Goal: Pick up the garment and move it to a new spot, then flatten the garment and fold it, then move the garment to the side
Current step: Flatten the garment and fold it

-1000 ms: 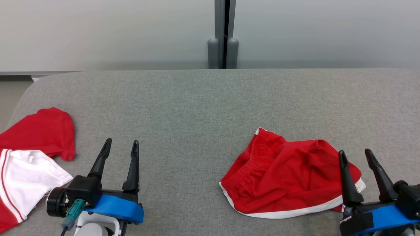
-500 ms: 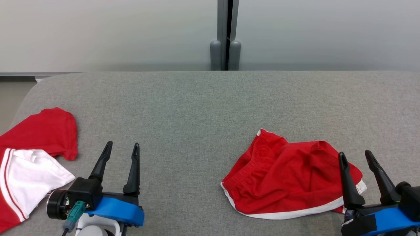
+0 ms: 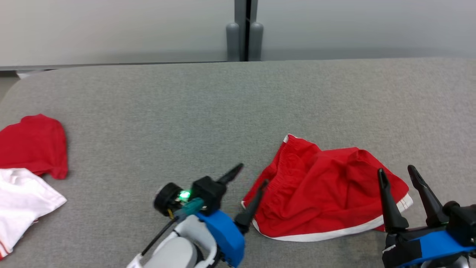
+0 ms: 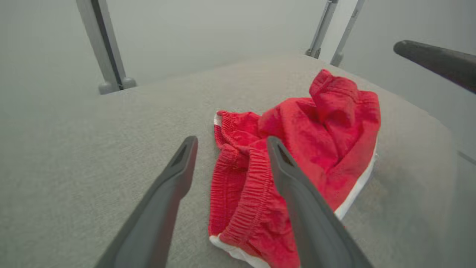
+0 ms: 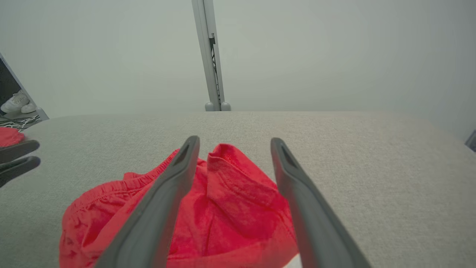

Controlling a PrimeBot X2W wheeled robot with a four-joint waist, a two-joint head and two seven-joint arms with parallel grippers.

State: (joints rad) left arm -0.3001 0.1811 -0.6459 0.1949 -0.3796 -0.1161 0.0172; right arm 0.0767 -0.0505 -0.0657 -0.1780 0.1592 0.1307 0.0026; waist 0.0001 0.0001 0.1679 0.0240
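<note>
Both grippers open at a crumpled pair of red shorts

The left gripper has its jaws apart and empty, with its fingers aimed at the waistband end of the red shorts. One tip is at that edge, but contact cannot be judged. The right gripper also has its jaws spread, and it hangs over the opposite end of the shorts gripping nothing. The shorts lie rumpled on the grey padded surface. They are bright red, with a gathered elastic waist, a white trim along the near hem and a raised fold across the middle. Well beyond the waistband end lie a red cloth and a white cloth.
</note>
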